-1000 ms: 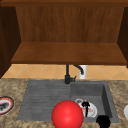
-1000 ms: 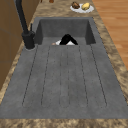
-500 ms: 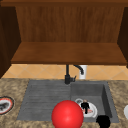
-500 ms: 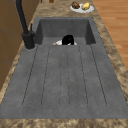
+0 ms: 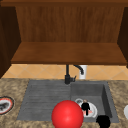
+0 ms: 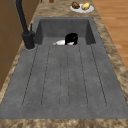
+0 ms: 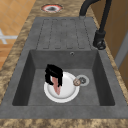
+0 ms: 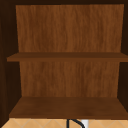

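A white plate (image 7: 65,92) lies on the floor of the sink basin (image 7: 100,82), with a pink wedge of food (image 7: 57,88) on it. My left hand (image 5: 85,107) hangs over the plate's rim (image 5: 93,108), right above the wedge's end, and appears again from the right side (image 7: 53,73). A small brown round thing (image 7: 76,82) rests beside the drain (image 7: 82,80). My right hand (image 5: 103,121) floats by the basin's front right corner. From the left, a hand (image 6: 71,38) shows just above the plate (image 6: 60,42).
A red ball (image 5: 67,115) sits low in the front view, before the draining board (image 5: 42,97). The black tap (image 5: 68,75) stands behind the sink. A dark-rimmed plate (image 5: 5,105) lies on the counter at left, a plate with food (image 6: 81,7) at right. Bare wooden shelves (image 8: 67,106) hang above.
The left hand has shifted slightly over the plate, a little lower and to the left in the front view. The right hand and the red ball have stayed put.
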Robot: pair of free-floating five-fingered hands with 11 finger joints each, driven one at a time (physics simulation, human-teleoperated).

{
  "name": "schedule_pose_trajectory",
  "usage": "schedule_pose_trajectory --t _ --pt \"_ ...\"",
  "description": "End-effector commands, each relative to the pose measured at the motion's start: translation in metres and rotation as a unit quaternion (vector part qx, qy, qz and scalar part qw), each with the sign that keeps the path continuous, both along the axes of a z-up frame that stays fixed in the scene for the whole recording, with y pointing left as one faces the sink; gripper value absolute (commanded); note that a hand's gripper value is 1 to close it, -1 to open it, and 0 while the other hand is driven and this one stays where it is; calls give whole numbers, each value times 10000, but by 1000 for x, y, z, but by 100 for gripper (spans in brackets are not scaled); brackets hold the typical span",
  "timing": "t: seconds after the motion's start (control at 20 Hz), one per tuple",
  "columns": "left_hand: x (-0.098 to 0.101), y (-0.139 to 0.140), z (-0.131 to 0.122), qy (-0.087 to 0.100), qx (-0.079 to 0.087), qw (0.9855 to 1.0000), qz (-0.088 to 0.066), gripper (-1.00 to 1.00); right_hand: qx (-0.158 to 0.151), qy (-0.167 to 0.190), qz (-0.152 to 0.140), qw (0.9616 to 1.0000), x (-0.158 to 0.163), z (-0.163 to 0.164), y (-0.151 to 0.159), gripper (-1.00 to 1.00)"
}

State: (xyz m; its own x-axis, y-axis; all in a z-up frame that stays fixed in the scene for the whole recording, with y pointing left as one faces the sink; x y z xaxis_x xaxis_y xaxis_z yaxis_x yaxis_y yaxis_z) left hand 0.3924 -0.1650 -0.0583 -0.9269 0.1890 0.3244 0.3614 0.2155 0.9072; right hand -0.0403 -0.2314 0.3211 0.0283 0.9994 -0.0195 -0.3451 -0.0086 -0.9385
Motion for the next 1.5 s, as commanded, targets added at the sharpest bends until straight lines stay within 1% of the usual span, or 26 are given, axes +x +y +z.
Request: schedule_pose_trajectory --t 0.0,0.05,0.1,0.15,0.2,0.25,0.3,0.35,0.4,0.55,0.65,0.75,0.8,0.85,0.95,1.0,1.05,1.1,1.15,1.25,1.4,1.45 --pt "-10 0 0 -431 6 9986 -309 100 0 0 0 10000 0 0 0 0" --pt "-9 -1 3 -607 -87 9976 -333 100 0 0 0 10000 0 0 0 0" --pt "-6 -2 5 -728 -116 9967 -351 100 0 0 0 10000 0 0 0 0" --pt "-10 -2 7 -615 -248 9975 -252 100 0 0 0 10000 0 0 0 0" --pt "-11 -3 11 -626 -162 9975 -283 100 0 0 0 10000 0 0 0 0" --pt "-11 -3 18 -690 -148 9969 -355 100 0 0 0 10000 0 0 0 0" --pt "-11 -2 22 -699 -135 9967 -379 100 0 0 0 10000 0 0 0 0" --pt "-10 0 28 -667 -114 9967 -453 100 0 0 0 10000 0 0 0 0" --pt "-10 1 33 -654 -91 9967 -475 100 0 0 0 10000 0 0 0 0" --pt "-14 3 47 -611 -34 9971 -447 100 0 0 0 10000 0 0 0 0" --pt "-17 4 50 -585 -74 9974 -414 100 0 0 0 10000 0 0 0 0" --pt "-16 5 53 -566 -109 9976 -392 100 0 0 0 10000 0 0 0 0" --pt "-15 6 52 -592 -127 9974 -387 -100 0 0 0 10000 0 0 0 0" --pt "-16 5 51 -644 -161 9973 -311 -100 0 0 0 10000 0 0 0 0" --pt "-28 7 52 -829 -56 9963 -206 -100 0 0 0 10000 0 0 0 0" --pt "-37 9 50 -872 -27 9961 -96 -100 0 0 0 10000 0 0 0 0" --pt "-45 12 44 -909 -59 9958 -7 -100 0 0 0 10000 0 0 0 0" --pt "-50 15 38 -971 -105 9952 -5 -100 0 0 0 10000 0 0 0 0" --pt "-53 17 33 -972 -127 9951 96 -100 0 0 0 10000 0 0 0 0" --pt "-61 19 26 -993 -93 9948 221 -100 0 0 0 10000 0 0 0 0" --pt "-70 26 6 -1054 -63 9940 299 -100 0 0 0 10000 0 0 0 0" --pt "-67 26 -2 -1085 -85 9936 304 -100 0 0 0 10000 0 0 0 0"
